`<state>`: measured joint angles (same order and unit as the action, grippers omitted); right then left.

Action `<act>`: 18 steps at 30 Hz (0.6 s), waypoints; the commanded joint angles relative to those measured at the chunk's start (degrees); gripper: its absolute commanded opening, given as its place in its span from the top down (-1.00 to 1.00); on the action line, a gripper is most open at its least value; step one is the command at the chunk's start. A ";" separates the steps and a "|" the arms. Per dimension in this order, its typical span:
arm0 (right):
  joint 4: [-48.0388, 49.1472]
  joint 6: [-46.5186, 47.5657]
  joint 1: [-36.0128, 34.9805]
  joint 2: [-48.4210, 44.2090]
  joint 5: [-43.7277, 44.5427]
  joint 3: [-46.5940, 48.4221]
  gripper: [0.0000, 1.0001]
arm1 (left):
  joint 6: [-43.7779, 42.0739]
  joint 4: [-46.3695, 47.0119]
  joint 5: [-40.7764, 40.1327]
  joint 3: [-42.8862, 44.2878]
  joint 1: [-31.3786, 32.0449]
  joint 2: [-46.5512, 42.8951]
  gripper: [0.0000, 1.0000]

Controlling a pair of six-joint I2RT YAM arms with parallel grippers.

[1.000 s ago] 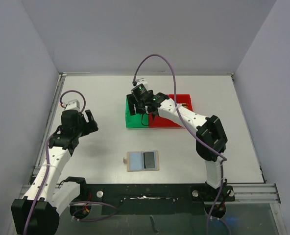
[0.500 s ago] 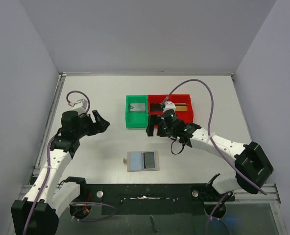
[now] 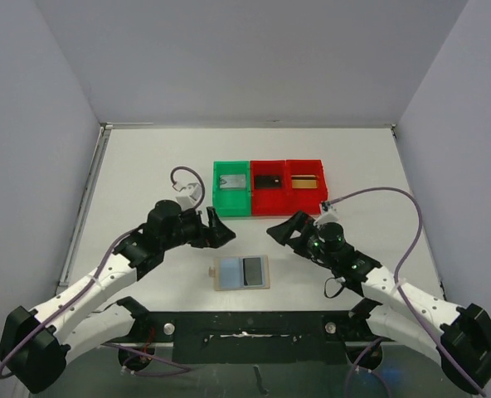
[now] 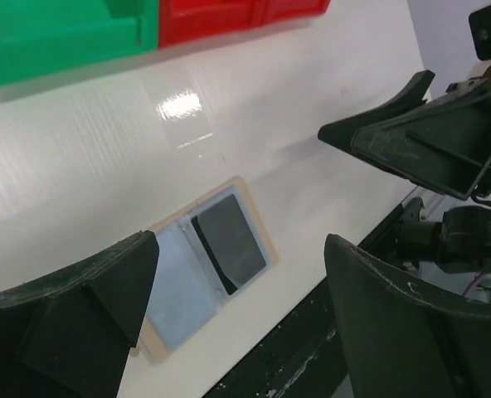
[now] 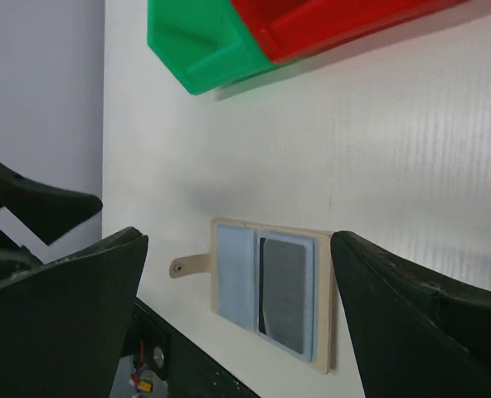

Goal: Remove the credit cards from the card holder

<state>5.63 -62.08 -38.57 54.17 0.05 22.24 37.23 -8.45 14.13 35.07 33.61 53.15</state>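
Note:
The card holder (image 3: 242, 273) lies open and flat near the table's front edge, tan rim, light-blue pockets, snap tab at its left. A dark grey card (image 3: 252, 270) sits in its right pocket; it shows in the left wrist view (image 4: 229, 240) and the right wrist view (image 5: 284, 284). My left gripper (image 3: 216, 230) is open and empty, just up-left of the holder. My right gripper (image 3: 285, 231) is open and empty, just up-right of it. A silver-grey card (image 3: 233, 180) lies in the green bin, a black card (image 3: 268, 180) and a gold-orange card (image 3: 305, 180) in the red bins.
The green bin (image 3: 232, 206) and two red bins (image 3: 289, 201) stand in a row behind the holder. The black base rail (image 3: 245, 323) runs along the front edge. Grey walls enclose the table on three sides.
Both arms have swung from the bins and the left side toward the card holder. The right gripper left the green bin, and both grippers now hover open beside the holder.

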 commanded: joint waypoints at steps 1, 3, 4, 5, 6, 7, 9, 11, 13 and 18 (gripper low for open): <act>6.90 -11.41 3.17 -6.57 0.33 -8.95 -0.98 | 3.57 6.36 -3.24 0.60 6.04 3.98 -0.64; 5.11 -11.74 3.47 -8.25 0.03 -10.08 -0.99 | 4.66 6.97 -4.24 0.67 7.85 5.62 -0.64; 3.21 -11.03 3.49 -8.31 -0.42 -9.77 -0.99 | 5.21 7.48 -4.51 0.43 8.56 6.25 -0.64; 1.32 -10.15 3.48 -7.75 -0.69 -8.64 -0.99 | 5.83 8.02 -4.61 0.04 9.00 6.83 -0.64; -0.08 -9.52 3.31 -6.92 -0.90 -7.62 -0.99 | 6.58 8.60 -4.76 -0.38 9.34 7.34 -0.64; -1.80 -9.29 3.18 -5.65 -1.19 -6.58 -0.98 | 7.41 8.86 -4.75 -0.77 9.52 7.91 -0.64; -4.40 -9.08 2.91 -2.72 -2.09 -4.47 -0.98 | 8.82 9.34 -4.66 -1.17 9.70 9.08 -0.59; -3.36 -8.22 2.13 0.22 -3.68 -3.33 -0.98 | 9.64 9.06 -5.01 -1.31 10.13 10.40 -0.53; -1.90 -7.87 0.35 2.92 -4.34 -2.17 -0.98 | 10.65 8.62 -5.56 -1.30 10.33 11.34 -0.47; 0.11 -5.46 -5.48 9.29 -3.37 2.14 -0.74 | 13.75 7.53 -6.54 -1.81 10.86 13.04 -0.35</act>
<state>2.11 -69.91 -40.82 60.34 -2.90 19.66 47.72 -3.29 9.10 33.15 43.92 65.63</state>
